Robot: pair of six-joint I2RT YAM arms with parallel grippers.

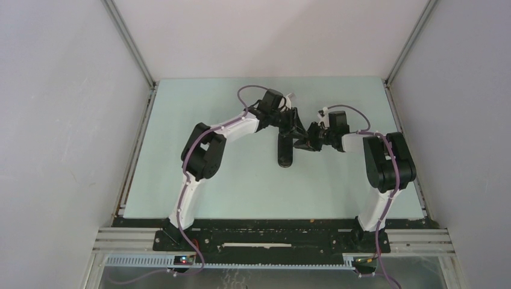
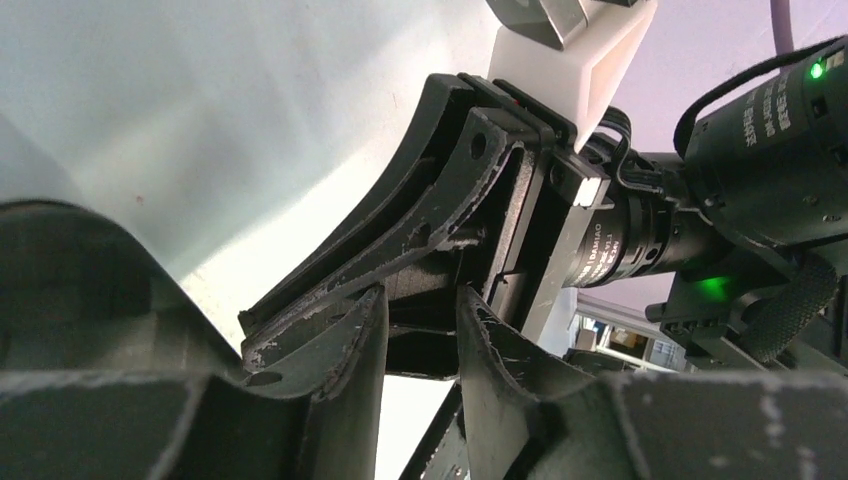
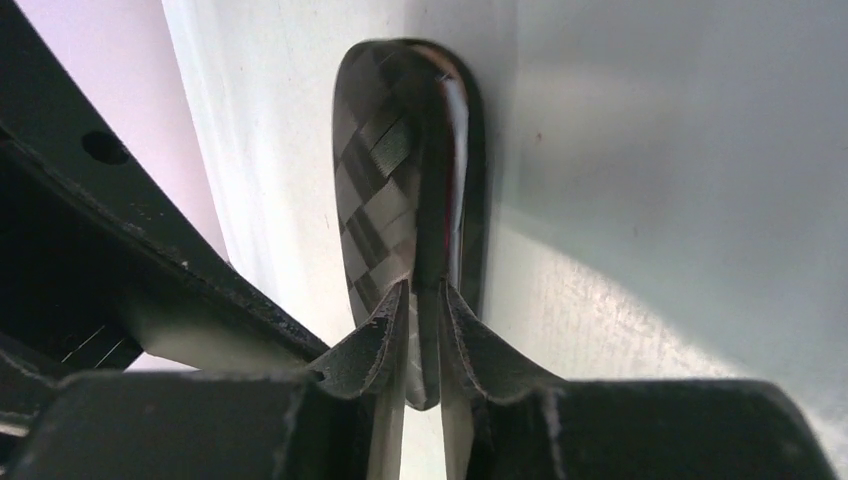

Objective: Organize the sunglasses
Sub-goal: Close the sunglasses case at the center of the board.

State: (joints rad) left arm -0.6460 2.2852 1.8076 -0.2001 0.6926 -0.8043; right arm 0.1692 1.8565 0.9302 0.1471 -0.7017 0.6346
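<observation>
Got the right gripper (image 3: pixel 421 315) just opening at the end of the black woven case (image 3: pixel 385 160). Got the left gripper (image 2: pixel 420 335) just beside the case, fingers apart, gripping nothing. Can't really make out the sunglasses: only seeing a reddish sliver (image 3: pixel 457 130) in the case's seam, rest hidden.

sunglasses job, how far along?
Looks late. Done: the black case is nearly closed; the sunglasses aren't visible outside it, so presumably inside, unconfirmed. In hand: nothing; the right pincer is just opening at the case's edge; the left pincer stands parted close by. Remaining: shut the seam.
</observation>
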